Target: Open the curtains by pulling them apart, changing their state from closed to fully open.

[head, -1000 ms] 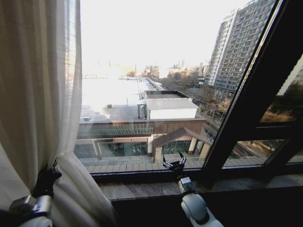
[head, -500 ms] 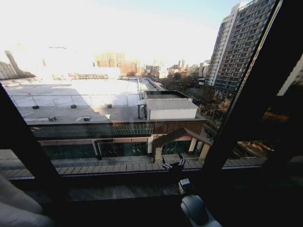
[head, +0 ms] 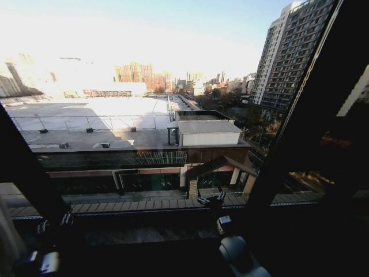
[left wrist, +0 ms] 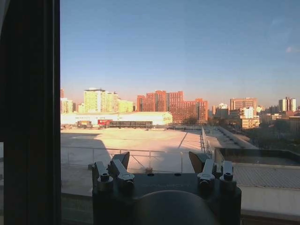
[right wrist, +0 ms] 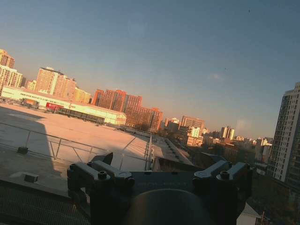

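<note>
**Window glass uncovered — little of the curtains left in front of it**

Head view: the glass is uncovered across almost the whole width — rooftops, a tower block and sky show through unobstructed. Of the curtains (head: pixel 6 242), what may be a pale strip sits at the far lower left edge, beyond the left black window frame bar (head: pixel 26 167); it is dim there, so I cannot be sure it is fabric. A second heavy frame bar (head: pixel 300 133) slants up on the right.

Left tool (head: pixel 53 223): low at the left, just in front of the dark window sill (head: pixel 144 234), close to that left frame bar. In the left wrist view the left tool (left wrist: pixel 159 164) has its fingers spread wide, with nothing between them; it points out at the glass, a dark upright band beside it.

Right tool (head: pixel 211 199): raised near the middle of the sill, aimed at the window. The right wrist view shows the right tool (right wrist: pixel 157 161) likewise spread and empty, facing the skyline.

Progress, judged from how things lie: the sheer fabric no longer covers the part of the window in view, and neither tool grips any cloth. The opening looks essentially done on this stretch. What cannot be checked is how far the panels are gathered beyond the picture's edges.
</note>
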Available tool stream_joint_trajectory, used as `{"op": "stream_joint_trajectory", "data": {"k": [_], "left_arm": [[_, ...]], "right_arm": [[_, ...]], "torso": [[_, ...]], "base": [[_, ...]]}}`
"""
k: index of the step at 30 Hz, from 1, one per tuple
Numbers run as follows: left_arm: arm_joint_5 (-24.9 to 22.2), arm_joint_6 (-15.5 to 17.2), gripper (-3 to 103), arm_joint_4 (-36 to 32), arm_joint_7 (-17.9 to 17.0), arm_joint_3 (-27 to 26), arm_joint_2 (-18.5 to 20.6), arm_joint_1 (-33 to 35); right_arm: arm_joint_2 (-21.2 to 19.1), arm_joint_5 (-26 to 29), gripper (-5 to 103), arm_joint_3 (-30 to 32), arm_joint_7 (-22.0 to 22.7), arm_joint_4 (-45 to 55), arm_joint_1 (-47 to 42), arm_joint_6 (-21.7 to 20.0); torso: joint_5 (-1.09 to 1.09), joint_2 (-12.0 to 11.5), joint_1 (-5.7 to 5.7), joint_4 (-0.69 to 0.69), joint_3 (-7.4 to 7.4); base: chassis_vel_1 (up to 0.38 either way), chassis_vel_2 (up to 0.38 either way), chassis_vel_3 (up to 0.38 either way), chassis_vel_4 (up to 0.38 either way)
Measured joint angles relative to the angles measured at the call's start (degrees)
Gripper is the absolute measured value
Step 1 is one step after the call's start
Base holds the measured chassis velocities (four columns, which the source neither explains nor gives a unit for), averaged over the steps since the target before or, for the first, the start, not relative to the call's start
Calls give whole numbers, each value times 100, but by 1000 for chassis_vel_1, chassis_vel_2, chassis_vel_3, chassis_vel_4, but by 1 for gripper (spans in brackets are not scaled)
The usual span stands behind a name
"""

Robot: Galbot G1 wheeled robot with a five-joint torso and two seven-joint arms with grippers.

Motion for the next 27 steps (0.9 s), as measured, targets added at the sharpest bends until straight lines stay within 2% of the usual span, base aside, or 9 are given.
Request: {"op": "stream_joint_trajectory", "data": {"k": [2, 4, 6, 8, 16, 20, 22, 24, 27], "left_arm": [[51, -43, 82, -33, 230, 109, 0, 68], [59, -59, 82, -52, 314, 180, -7, 119], [59, -65, 92, -74, 423, 257, -33, 189], [60, -65, 99, -113, 721, 325, -78, 315], [244, -177, 100, -88, 1053, 558, -162, 532], [349, -250, 100, -84, 1003, 750, -200, 541], [428, -243, 100, -118, 760, 959, -243, 508], [460, -202, 100, -141, 658, 1053, -253, 501], [557, -82, 100, -212, 230, 1341, -259, 504]], "right_arm": [[-1, 95, 100, 52, 18, 39, -6, -92], [-3, 148, 100, 81, 34, 62, -12, -146], [-4, 200, 100, 122, 65, 101, -20, -256], [-6, 266, 100, 165, 93, 144, -36, -380], [-19, 430, 100, 252, 123, 236, -45, -541], [-30, 507, 100, 302, 128, 238, -41, -559], [-41, 605, 100, 326, 129, 256, -58, -578], [-44, 630, 100, 339, 129, 267, -75, -587], [-71, 779, 100, 383, 126, 352, -163, -696]], "torso": [[0, 0, 0, 0, 0], [0, 0, 0, 0, 0], [-1, 0, 0, 0, 0], [-1, 0, 0, 1, 0], [-2, 0, 0, 1, 0], [-2, 0, 0, 1, 0], [-2, 0, 0, 0, 0], [-2, 0, 0, 1, 0], [-2, 0, 0, 1, 0]], "base": [[0, 0, 0, 0], [0, 0, 0, 0], [0, 0, 0, 0], [0, 0, 0, 0], [0, 0, 0, 0], [-66, -83, 54, 73], [-122, -155, 146, 141], [-170, -182, 161, 169], [-195, -247, 220, 234]]}}
